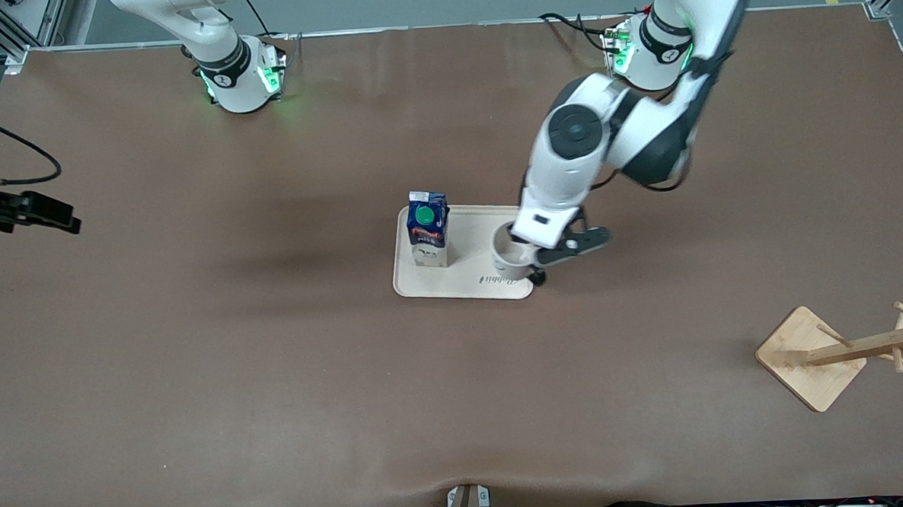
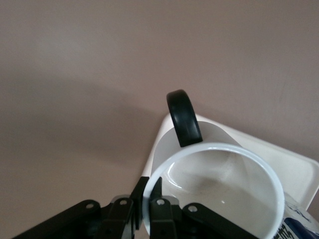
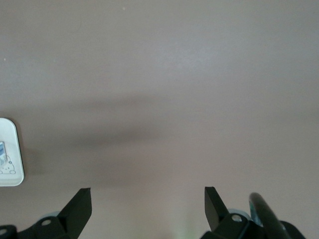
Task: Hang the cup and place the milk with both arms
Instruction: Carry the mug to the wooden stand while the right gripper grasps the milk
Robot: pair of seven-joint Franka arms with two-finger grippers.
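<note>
The white cup point(image 1: 509, 257) is at the corner of the beige tray point(image 1: 468, 283) nearest the left arm's end and the front camera. Its black handle point(image 1: 536, 278) points out over that corner. I cannot tell whether it rests on the tray or hangs just above it. My left gripper point(image 1: 521, 243) is shut on the cup's rim point(image 2: 214, 149), one finger inside and one outside point(image 2: 149, 191). The milk point(image 1: 428, 228) stands upright on the tray toward the right arm's end. My right gripper point(image 3: 148, 191) is open and empty above bare table, at that end point(image 1: 46, 214).
A wooden cup rack point(image 1: 844, 351) with a square base and several pegs stands near the left arm's end of the table, nearer to the front camera than the tray. The brown table mat point(image 1: 273, 368) lies around the tray. The tray's corner shows in the right wrist view point(image 3: 9, 154).
</note>
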